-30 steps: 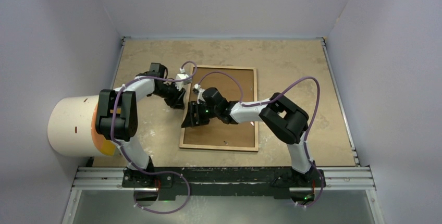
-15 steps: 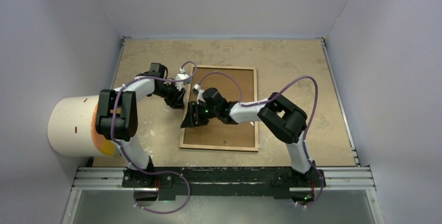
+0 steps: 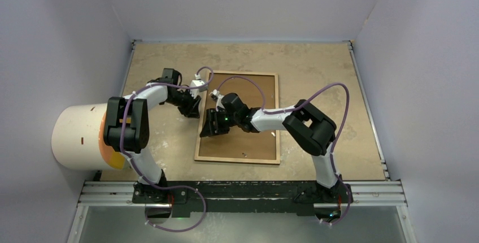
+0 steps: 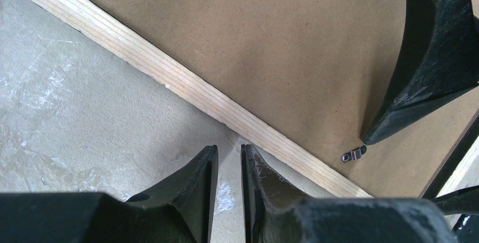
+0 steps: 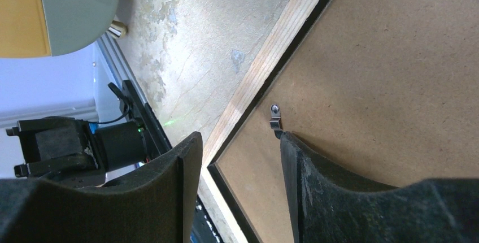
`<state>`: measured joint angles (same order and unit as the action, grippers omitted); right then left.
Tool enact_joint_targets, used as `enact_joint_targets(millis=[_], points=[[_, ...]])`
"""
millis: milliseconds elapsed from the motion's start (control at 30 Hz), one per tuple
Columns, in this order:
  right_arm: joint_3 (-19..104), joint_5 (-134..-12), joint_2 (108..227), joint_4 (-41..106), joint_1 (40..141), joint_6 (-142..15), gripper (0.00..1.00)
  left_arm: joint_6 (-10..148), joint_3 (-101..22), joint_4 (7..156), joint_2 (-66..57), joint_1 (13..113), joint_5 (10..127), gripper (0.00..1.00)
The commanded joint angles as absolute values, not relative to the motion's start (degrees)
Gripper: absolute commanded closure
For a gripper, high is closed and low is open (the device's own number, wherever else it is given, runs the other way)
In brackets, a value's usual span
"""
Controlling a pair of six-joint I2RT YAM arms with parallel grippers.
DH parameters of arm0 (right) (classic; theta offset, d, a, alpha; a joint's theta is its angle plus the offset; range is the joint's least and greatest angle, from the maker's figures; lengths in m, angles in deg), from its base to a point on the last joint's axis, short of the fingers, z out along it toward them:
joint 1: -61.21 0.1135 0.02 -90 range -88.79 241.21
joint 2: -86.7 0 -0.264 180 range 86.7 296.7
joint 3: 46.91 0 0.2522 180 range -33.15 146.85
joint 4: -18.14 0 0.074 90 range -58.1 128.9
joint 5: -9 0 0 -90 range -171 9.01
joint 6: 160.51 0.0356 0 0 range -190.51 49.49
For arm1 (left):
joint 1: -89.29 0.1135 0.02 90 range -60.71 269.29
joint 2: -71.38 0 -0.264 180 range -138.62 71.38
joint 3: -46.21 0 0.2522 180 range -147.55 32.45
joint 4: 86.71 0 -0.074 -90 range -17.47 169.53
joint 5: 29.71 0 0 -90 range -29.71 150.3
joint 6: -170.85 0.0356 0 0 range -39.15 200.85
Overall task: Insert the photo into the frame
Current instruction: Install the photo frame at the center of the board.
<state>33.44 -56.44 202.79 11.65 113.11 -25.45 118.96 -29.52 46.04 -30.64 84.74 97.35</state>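
Top view: the frame point(image 3: 237, 117) lies flat and back-up on the table point(image 3: 316, 68), a little left of the middle. Its light wooden rim encloses a brown backing board point(image 3: 248, 96), which fills the opening. The left gripper point(image 3: 194, 109) is low over the table just beside the frame's left edge. The right gripper point(image 3: 210, 127) reaches in from the right, across the board, to that same left edge. Well apart at the far left, a white cylinder point(image 3: 79, 135) with an orange end lies on its side; what it holds cannot be told.

Left wrist view: the left gripper's point(image 4: 227, 178) jaws stand almost together, with only a thin slit between them showing bare table and nothing gripped. Their tips are just beside the wooden rim point(image 4: 169, 79). A small metal clip point(image 4: 353, 155) sits on the board near the rim, with a finger point(image 4: 435, 51) of the right gripper just above it.

Right wrist view: the right gripper's point(image 5: 240, 137) jaws are apart and hold nothing. One finger point(image 5: 169, 198) is on the rim and table side, the other point(image 5: 339, 198) over the board, its tip just beside a metal clip point(image 5: 275, 120).
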Motion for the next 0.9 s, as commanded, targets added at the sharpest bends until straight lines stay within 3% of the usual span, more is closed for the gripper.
enact_joint_targets(millis=[0, 867], points=[[33.4, -59.1, 202.4, 11.3, 113.0, -27.4, 0.45, 118.9, -29.1, 47.2, -30.2, 84.6, 98.2, 0.76], [33.4, -58.2, 205.3, 9.1, 114.7, -26.3, 0.52, 119.1, -29.0, 47.2, -30.2, 84.6, 98.0, 0.77]])
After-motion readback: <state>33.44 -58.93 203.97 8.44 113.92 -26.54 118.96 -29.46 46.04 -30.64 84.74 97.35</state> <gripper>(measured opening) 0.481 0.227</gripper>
